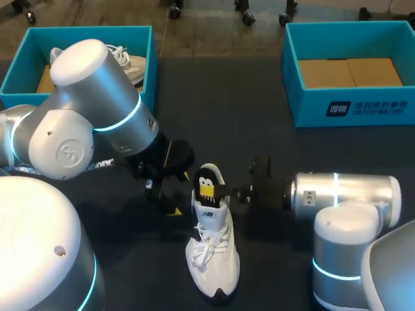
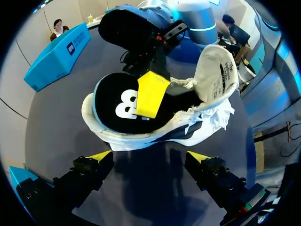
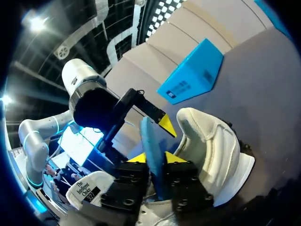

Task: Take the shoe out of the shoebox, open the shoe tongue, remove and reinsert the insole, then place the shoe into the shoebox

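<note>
Between the shut fingers of the right end effector [image 3: 156, 158] the insole [image 3: 149, 136] is gripped on edge, raised at the heel opening of the white shoe [image 1: 212, 249]. The shoe is set on the desk [image 1: 214, 110], just ahead of the left end effector [image 2: 149, 156], whose fingers are spread wide with nothing held. A blue shoebox [image 1: 353, 107] is placed well apart from the right end effector.

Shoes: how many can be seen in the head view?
2. One white shoe stands mid-table between the arms; the second shoe lies in the far left box, partly hidden by the left arm.
</note>
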Motion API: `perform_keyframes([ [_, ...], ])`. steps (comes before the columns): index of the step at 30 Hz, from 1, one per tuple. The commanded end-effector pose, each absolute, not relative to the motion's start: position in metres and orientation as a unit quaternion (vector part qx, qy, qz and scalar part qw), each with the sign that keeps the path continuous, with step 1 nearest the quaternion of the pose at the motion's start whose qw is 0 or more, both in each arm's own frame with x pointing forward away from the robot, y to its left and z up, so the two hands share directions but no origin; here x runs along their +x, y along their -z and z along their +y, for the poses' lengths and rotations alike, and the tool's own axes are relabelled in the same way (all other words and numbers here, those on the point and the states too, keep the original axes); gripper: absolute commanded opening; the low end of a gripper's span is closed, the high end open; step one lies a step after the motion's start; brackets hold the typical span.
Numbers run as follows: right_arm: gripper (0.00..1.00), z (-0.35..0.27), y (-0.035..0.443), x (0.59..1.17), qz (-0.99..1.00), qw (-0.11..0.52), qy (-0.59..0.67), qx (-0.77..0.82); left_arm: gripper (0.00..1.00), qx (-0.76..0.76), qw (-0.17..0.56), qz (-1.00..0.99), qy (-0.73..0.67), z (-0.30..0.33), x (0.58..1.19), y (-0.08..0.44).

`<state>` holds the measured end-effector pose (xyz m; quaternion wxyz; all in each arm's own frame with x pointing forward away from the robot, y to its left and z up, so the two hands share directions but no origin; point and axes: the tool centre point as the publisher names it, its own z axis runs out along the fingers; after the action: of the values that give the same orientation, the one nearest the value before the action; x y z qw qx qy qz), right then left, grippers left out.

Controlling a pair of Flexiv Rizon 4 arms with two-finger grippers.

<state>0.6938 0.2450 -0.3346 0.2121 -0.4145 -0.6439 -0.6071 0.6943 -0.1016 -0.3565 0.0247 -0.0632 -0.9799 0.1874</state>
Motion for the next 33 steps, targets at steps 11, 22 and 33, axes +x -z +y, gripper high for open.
perform_keyframes([
  [11,0.0,0.239,0.331,0.721,-0.654,0.208,0.595,-0.419,1.0,-0.064,0.024,-0.98,-0.188,-0.101,0.694,0.358],
  [22,0.0,0.246,0.35,0.699,-0.644,0.219,0.581,-0.448,1.0,-0.064,0.024,-0.98,-0.188,-0.101,0.694,0.358],
  [33,0.24,0.244,0.333,0.695,-0.654,0.188,0.583,-0.444,1.0,-0.064,0.024,-0.98,-0.188,-0.101,0.694,0.358],
])
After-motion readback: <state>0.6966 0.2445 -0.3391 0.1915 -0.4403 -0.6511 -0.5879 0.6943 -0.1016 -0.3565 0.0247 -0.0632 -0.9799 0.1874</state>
